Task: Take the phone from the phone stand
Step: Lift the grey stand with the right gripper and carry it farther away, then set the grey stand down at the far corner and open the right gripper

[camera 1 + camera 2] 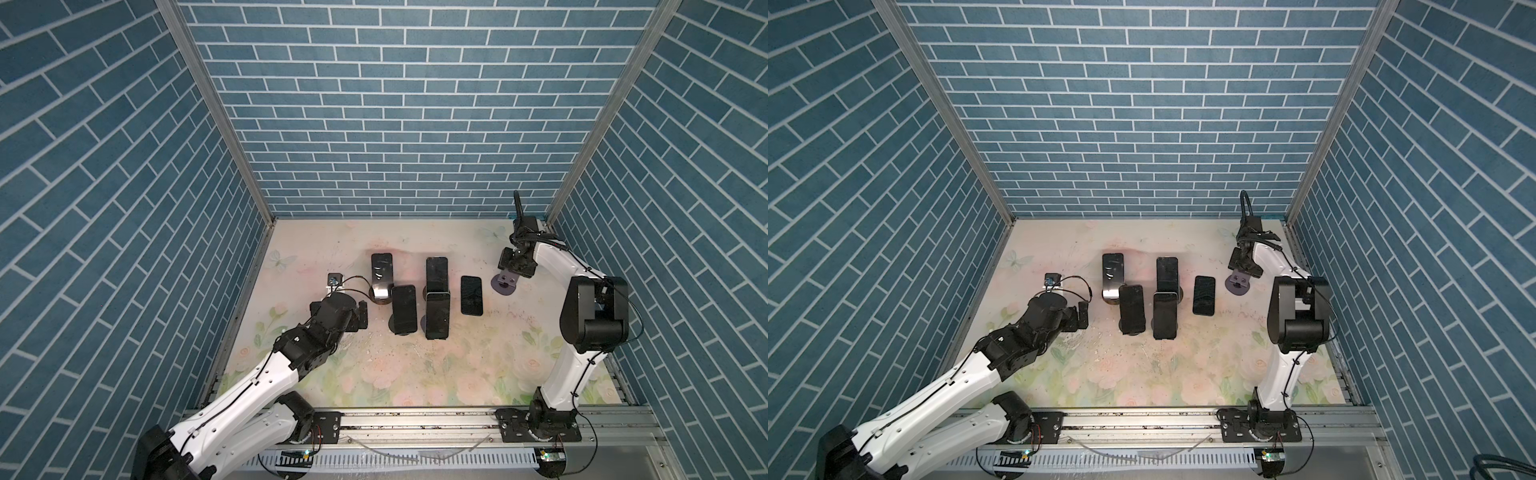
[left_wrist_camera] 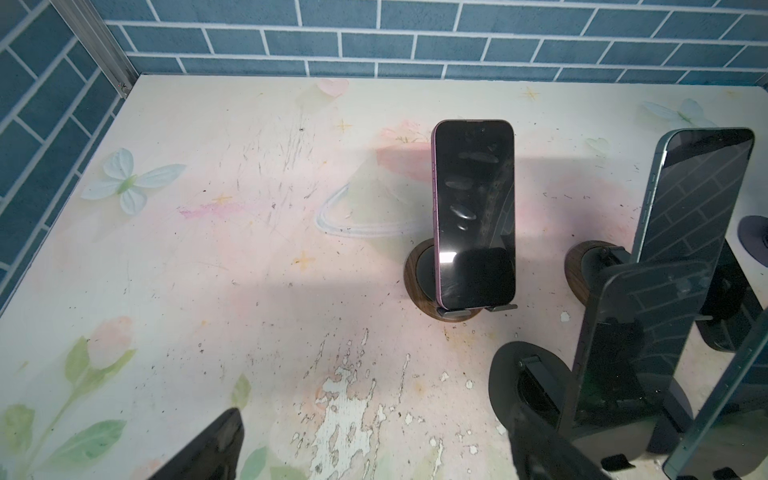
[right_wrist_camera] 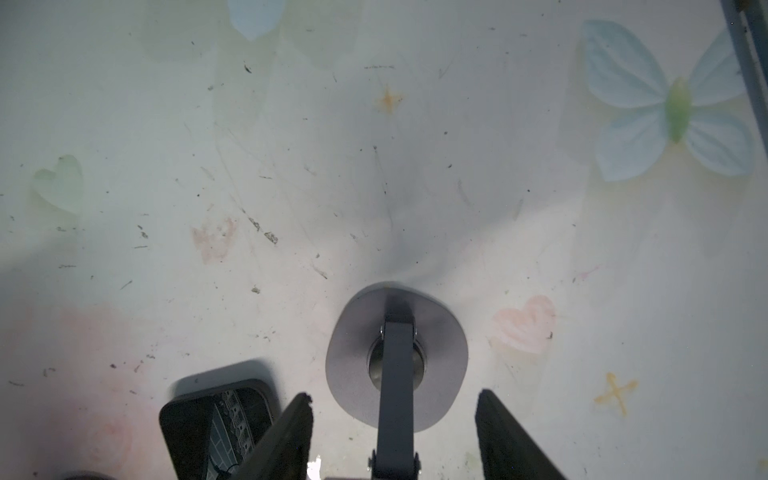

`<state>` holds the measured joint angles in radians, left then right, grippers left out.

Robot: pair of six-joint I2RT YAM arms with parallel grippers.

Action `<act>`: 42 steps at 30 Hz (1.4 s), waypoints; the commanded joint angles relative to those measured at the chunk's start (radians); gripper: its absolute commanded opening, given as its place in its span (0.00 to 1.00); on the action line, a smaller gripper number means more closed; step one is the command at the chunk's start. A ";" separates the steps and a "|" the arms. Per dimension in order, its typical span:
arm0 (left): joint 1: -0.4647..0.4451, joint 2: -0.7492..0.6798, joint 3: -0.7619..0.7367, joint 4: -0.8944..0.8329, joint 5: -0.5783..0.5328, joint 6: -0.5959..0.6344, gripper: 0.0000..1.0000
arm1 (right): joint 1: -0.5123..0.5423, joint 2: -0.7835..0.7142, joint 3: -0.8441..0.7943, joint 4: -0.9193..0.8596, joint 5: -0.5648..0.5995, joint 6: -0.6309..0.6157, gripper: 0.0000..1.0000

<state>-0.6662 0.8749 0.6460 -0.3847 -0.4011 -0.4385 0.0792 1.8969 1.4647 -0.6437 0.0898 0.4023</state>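
Several dark phones lean on stands mid-table in both top views. Furthest left is a pink-edged phone [image 2: 473, 212] [image 1: 382, 270] on a round wooden stand [image 2: 415, 270]. My left gripper [image 2: 374, 415] [image 1: 360, 316] is wide open and holds nothing. It hovers well above the table, near and to the left of that phone, apart from it. Another phone [image 1: 471, 296] [image 3: 216, 424] lies flat on the table. Beside it is an empty grey-purple phone stand [image 3: 357, 357] [image 1: 505, 286]. My right gripper [image 3: 395, 395] [image 1: 513, 270] holds that stand, its fingers either side of the upright arm.
Black phones on dark stands [image 2: 623, 353] crowd close to my left gripper's right finger. The small cube with a black cable [image 1: 334, 280] is the camera on my left gripper. Blue brick walls enclose three sides, and a metal rail [image 1: 415, 419] runs along the front.
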 commanded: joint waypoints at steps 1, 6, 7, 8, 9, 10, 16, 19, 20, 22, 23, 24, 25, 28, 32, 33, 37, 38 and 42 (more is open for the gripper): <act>-0.005 -0.009 0.005 -0.016 -0.013 -0.009 1.00 | -0.004 0.016 0.056 -0.021 -0.001 -0.037 0.57; -0.005 -0.008 0.000 -0.011 -0.010 -0.003 1.00 | -0.003 0.020 0.072 -0.039 -0.005 -0.040 0.66; -0.006 -0.011 0.000 -0.010 -0.009 -0.001 1.00 | -0.003 0.018 0.075 -0.043 -0.005 -0.040 0.69; -0.006 -0.011 0.000 -0.008 -0.007 0.000 1.00 | -0.003 0.013 0.075 -0.045 -0.005 -0.040 0.73; -0.005 -0.010 0.000 -0.008 -0.004 0.001 1.00 | -0.004 0.006 0.075 -0.045 -0.005 -0.042 0.77; -0.004 -0.011 0.000 -0.008 -0.004 0.003 1.00 | -0.004 -0.001 0.075 -0.047 -0.006 -0.042 0.82; -0.005 -0.005 0.004 -0.017 -0.015 -0.004 1.00 | -0.003 -0.068 0.063 -0.060 0.013 -0.043 0.96; -0.005 -0.001 0.006 -0.019 -0.013 -0.005 1.00 | -0.003 -0.118 0.041 -0.068 0.020 -0.042 0.96; -0.006 0.000 0.008 -0.019 -0.012 -0.004 1.00 | -0.002 -0.138 0.029 -0.068 0.021 -0.041 0.96; -0.005 0.005 0.010 -0.020 -0.011 -0.006 1.00 | -0.002 -0.177 0.001 -0.068 0.017 -0.037 0.97; -0.005 0.008 0.011 -0.020 -0.011 -0.008 1.00 | -0.002 -0.200 -0.017 -0.067 0.016 -0.036 0.96; -0.006 0.010 0.012 -0.020 -0.015 -0.015 1.00 | 0.000 -0.223 -0.038 -0.065 0.017 -0.034 0.97; -0.006 0.013 0.012 -0.022 -0.023 -0.025 1.00 | -0.001 -0.244 -0.059 -0.059 0.017 -0.033 0.96; -0.006 0.020 0.014 -0.022 -0.037 -0.047 1.00 | 0.000 -0.313 -0.131 -0.050 0.019 -0.020 0.96; -0.006 0.033 0.017 -0.031 -0.048 -0.061 1.00 | 0.005 -0.418 -0.242 -0.020 -0.016 0.012 0.96; -0.005 0.040 0.022 -0.049 -0.070 -0.077 1.00 | 0.007 -0.450 -0.271 -0.009 -0.032 0.027 0.96; -0.005 0.079 0.044 -0.073 -0.069 -0.075 1.00 | 0.029 -0.543 -0.358 0.016 -0.110 0.070 0.96; -0.006 0.083 0.040 -0.058 -0.058 -0.072 1.00 | 0.042 -0.563 -0.373 0.015 -0.118 0.074 0.96; -0.006 0.084 0.019 -0.006 -0.050 -0.093 1.00 | 0.086 -0.622 -0.405 -0.017 -0.119 0.092 0.96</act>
<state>-0.6662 0.9615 0.6598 -0.4179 -0.4484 -0.5102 0.1413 1.3163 1.0969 -0.6510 0.0013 0.4496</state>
